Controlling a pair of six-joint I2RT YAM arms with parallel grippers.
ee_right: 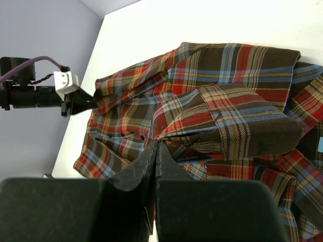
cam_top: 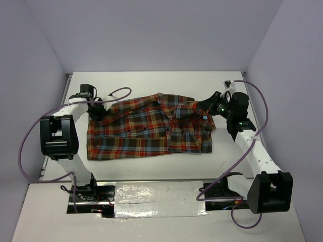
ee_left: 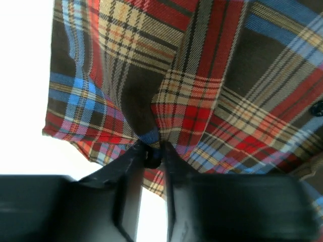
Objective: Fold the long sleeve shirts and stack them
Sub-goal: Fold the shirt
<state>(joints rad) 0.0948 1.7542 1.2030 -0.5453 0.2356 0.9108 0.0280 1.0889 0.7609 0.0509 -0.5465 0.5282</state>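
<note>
The plaid shirt (cam_top: 146,128) lies rumpled at the middle of the table (cam_top: 151,83). The left gripper (ee_left: 152,151) pinches its cloth toward the table's left side. The right gripper (ee_right: 155,151) clamps cloth toward the table's right side.

Walls (cam_top: 151,35): plain pale lavender, far beyond left pincer (cam_top: 102,115) and right pincer (cam_top: 201,106)
Table (cam_top: 151,83): white, beneath both
Light: even, soft

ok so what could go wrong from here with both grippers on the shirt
The left gripper pinches only a small tuck near the edge of the plaid flannel shirt, so it may slip out when pulled. The right gripper grips beside heaped fabric; folding now would likely trap those wrinkles.
</note>
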